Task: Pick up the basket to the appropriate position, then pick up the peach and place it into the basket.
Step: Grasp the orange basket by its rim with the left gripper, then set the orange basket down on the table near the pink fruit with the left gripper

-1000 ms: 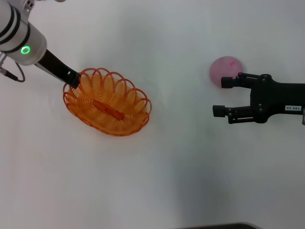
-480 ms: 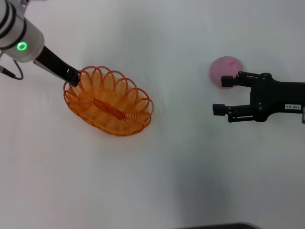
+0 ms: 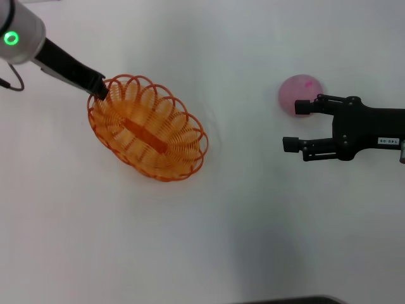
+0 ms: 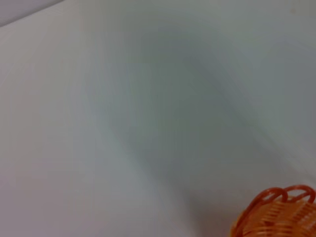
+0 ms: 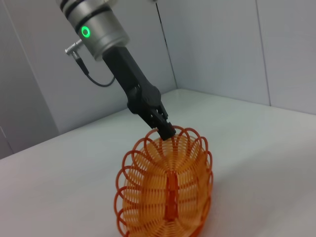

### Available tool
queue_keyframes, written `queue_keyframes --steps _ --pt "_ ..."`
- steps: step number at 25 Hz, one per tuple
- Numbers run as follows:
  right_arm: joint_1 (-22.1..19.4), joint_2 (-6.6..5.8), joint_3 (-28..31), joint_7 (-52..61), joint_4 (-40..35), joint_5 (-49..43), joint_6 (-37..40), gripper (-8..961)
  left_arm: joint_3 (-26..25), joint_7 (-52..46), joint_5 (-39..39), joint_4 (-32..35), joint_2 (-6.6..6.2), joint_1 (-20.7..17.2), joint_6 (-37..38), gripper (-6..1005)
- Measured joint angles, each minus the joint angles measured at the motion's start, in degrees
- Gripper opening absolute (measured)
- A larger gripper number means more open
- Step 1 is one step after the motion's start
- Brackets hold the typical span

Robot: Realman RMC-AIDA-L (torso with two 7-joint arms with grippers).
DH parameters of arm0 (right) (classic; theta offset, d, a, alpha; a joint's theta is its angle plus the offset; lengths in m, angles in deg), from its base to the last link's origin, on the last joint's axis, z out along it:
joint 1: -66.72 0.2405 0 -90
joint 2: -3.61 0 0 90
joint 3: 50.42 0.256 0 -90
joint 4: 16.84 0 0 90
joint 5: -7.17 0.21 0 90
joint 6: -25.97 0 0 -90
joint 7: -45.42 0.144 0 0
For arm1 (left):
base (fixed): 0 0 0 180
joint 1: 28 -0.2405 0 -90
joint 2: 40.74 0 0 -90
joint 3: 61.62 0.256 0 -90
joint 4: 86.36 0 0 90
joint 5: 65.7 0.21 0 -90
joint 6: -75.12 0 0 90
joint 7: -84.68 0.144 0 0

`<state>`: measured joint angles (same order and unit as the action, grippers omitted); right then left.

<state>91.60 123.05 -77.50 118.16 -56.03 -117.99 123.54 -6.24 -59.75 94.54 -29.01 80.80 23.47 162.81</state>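
Observation:
The orange wire basket (image 3: 149,136) is at the left of the white table, tilted with its far end raised. My left gripper (image 3: 98,90) is shut on its far-left rim; the right wrist view shows the same grip (image 5: 165,131) on the basket (image 5: 168,190). A bit of the basket rim (image 4: 276,215) shows in the left wrist view. The pale pink peach (image 3: 300,94) lies at the right. My right gripper (image 3: 296,126) is open, just beside the peach on its near side, one finger (image 3: 304,107) touching or nearly touching it.
The white table (image 3: 240,215) spreads between the basket and the peach and toward the front edge. Grey walls (image 5: 222,44) stand behind the table in the right wrist view.
My left arm has lifted and moved back, and the basket has risen and tilted with it. The right arm and the peach have not moved.

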Motion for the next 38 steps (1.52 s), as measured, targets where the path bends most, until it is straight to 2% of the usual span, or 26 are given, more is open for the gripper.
queue_keyframes --steps 4,7,18,25,33,38 --pt "0.02 0.00 0.18 -0.67 0.00 0.00 -0.02 946 -1.87 0.28 -2.29 0.20 -1.16 0.32 2.07 49" --pt "0.04 0.00 0.23 -1.03 0.00 0.00 -0.03 946 -2.48 0.30 -2.92 0.22 -1.56 0.37 2.62 47" --pt "0.34 0.00 0.31 -0.96 -0.30 0.52 0.06 947 -4.42 -0.43 -4.13 0.22 -1.64 0.83 3.76 43" --pt "0.55 -0.12 0.42 -0.83 -0.54 2.11 -0.48 947 -5.05 -5.69 -4.85 -0.13 -1.69 1.44 3.60 46" --pt "0.14 -0.26 0.53 -1.11 -0.66 5.50 -1.14 946 -5.20 -14.45 -4.96 -0.95 -0.47 -0.95 -0.27 50" --pt "0.27 0.00 0.54 -1.22 -0.54 6.57 -0.32 946 -6.99 -19.24 -6.66 -0.13 1.77 -4.81 -3.45 52"
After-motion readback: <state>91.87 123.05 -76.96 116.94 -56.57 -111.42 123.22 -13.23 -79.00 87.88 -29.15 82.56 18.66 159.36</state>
